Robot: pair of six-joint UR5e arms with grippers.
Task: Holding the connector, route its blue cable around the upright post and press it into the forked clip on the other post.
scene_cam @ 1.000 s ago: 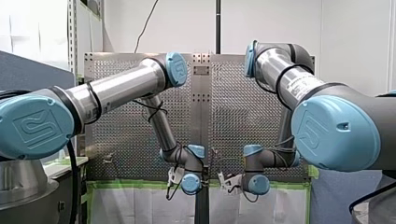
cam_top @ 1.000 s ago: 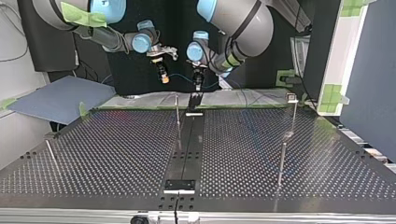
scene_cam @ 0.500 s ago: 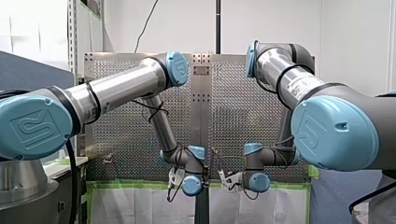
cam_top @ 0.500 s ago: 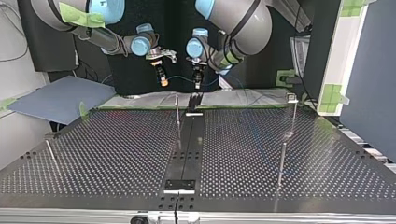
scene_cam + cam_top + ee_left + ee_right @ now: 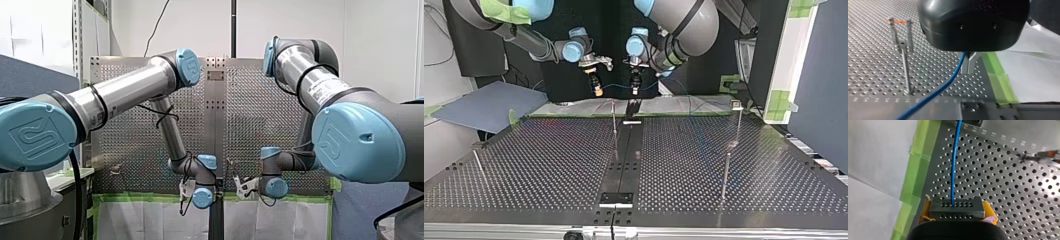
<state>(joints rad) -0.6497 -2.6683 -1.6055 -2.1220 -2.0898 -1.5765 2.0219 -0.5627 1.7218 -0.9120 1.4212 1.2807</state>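
Tabletop: a perforated tabletop (image 5: 549,165), dark in the top view, with a black strip (image 5: 625,155) running down its middle from the near edge to the far one.
Near posts: a slim upright post (image 5: 725,172) stands at 3 o'clock from the strip. A leaning rod (image 5: 479,167) sits well apart at 9 o'clock.
Far posts: a thin post (image 5: 614,125) stands just beside the strip near the far edge. At 3 o'clock from it is a capped post (image 5: 738,122) with a small blocky head (too small to tell whether it is forked).
Far edge: green tape (image 5: 914,185) lines the tabletop's edge, with white paper (image 5: 878,157) beyond it.
Right hand: the right hand (image 5: 957,213) hangs above the far edge, its yellow pads (image 5: 990,213) clamped on either side of the connector.
Connector: the connector (image 5: 956,207) is a dark block with rows of small holes, held clear of the tabletop.
Blue cable: the blue cable (image 5: 954,165) leaves the connector's face and runs ahead of the right hand. In the top view it spans the air to the left hand at 3 o'clock. It stays apart from the thin post, which is at 6 o'clock below it.
Left hand: the left hand (image 5: 968,63) has a black body, and its metal fingers (image 5: 971,62) are drawn together on the cable, above the tabletop by the tape.
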